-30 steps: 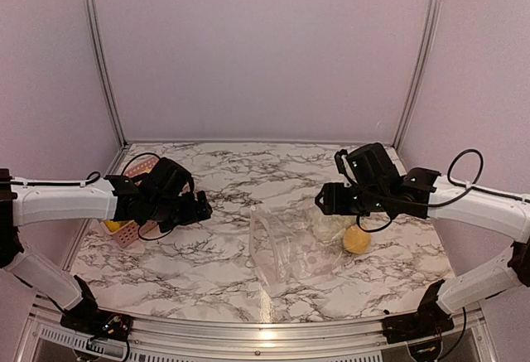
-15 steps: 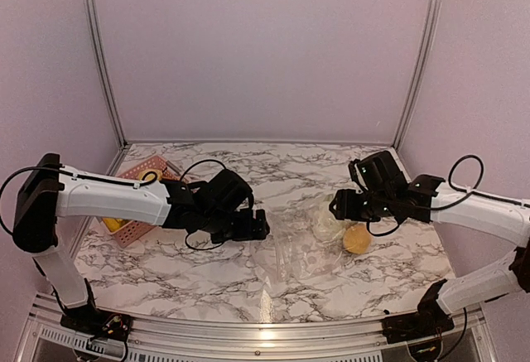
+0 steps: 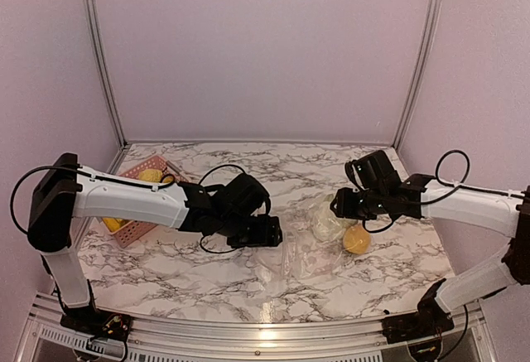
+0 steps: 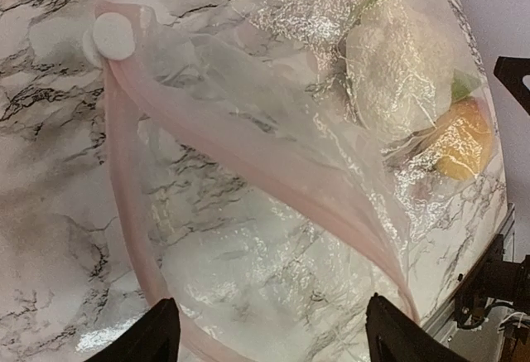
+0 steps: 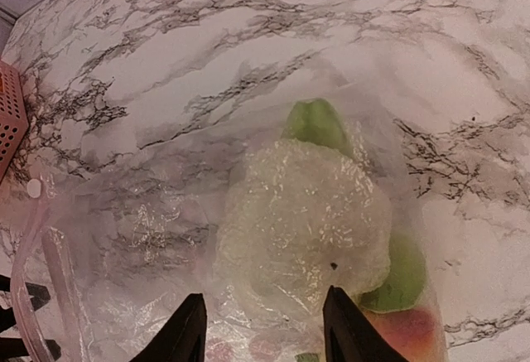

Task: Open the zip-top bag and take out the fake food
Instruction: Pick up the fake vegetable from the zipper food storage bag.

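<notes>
Both jaws apart: left gripper (image 4: 277, 341) over the pink mouth edge of the zip-top bag (image 4: 248, 246) on the table (image 3: 207, 271), right gripper (image 5: 265, 329) over the fake food (image 5: 302, 221) inside it; risk: slick film slips, bag drags unopened.

The bag (image 3: 300, 254) lies on the table (image 3: 207, 271), between my two grippers; my left gripper (image 3: 270, 234) is at its left end, over the mouth; my right gripper (image 3: 338, 207) is over its right end; the food (image 3: 327, 224) sits inside the bag at that right end, below my right gripper; the basket (image 3: 132, 200) stands far left, partly under my left arm.
</notes>
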`<state>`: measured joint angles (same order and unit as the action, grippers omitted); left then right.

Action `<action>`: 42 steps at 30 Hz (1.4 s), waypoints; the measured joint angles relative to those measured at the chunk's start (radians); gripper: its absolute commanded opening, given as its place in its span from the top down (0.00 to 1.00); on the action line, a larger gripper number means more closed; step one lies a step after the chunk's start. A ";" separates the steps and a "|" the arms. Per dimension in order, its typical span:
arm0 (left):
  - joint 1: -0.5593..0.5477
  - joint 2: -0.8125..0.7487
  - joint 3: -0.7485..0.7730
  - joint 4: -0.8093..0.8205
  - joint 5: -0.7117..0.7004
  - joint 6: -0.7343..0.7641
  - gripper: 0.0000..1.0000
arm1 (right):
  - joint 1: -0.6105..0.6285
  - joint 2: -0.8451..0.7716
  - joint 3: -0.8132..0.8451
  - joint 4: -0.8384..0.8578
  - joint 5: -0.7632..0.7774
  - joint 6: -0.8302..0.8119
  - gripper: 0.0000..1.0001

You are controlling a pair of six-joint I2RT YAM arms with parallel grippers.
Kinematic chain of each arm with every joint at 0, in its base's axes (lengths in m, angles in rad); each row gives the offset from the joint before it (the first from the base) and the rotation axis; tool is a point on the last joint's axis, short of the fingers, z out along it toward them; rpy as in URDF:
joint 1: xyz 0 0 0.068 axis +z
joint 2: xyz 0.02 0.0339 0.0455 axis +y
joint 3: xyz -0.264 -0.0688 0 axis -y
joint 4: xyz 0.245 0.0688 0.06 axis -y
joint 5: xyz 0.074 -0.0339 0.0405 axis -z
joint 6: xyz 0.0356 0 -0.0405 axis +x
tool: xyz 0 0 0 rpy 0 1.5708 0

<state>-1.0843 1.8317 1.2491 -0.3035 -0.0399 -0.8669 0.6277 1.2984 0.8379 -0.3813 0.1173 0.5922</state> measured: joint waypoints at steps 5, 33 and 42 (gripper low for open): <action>-0.012 0.033 0.024 0.037 0.029 -0.009 0.32 | -0.011 0.038 0.000 0.018 -0.001 -0.002 0.61; -0.014 0.119 -0.033 0.127 0.070 -0.071 0.47 | -0.043 0.156 -0.012 0.101 0.114 0.067 0.81; -0.014 0.119 -0.033 0.136 0.076 -0.072 0.47 | -0.050 0.181 -0.012 0.134 0.150 0.096 0.83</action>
<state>-1.0988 1.9503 1.2160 -0.1673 0.0364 -0.9394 0.5777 1.4792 0.8257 -0.2478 0.2676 0.6880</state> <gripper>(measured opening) 0.530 0.160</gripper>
